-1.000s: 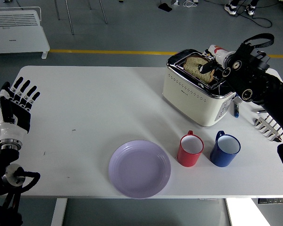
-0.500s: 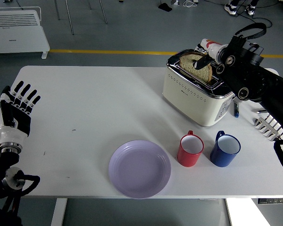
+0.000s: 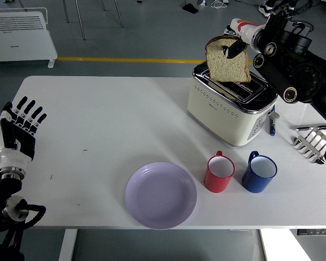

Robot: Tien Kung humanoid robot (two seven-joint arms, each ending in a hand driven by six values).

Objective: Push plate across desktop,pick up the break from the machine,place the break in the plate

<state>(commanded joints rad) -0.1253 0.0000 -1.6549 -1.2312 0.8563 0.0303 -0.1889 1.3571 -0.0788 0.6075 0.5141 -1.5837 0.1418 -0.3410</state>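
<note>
— Head view, left to right: your left hand (image 3: 22,126) hovers near the table (image 3: 108,114) edge, fingers spread, holding nothing. Where's the bread?

— Your right hand (image 3: 240,42) pinches the bread slice (image 3: 227,61) by its top edge, just above the toaster (image 3: 228,109).

— Risk?

— The grip looks thin; swing fast and the slice may tear or drop short of the purple plate (image 3: 161,194), or onto the red mug (image 3: 219,173).
</note>
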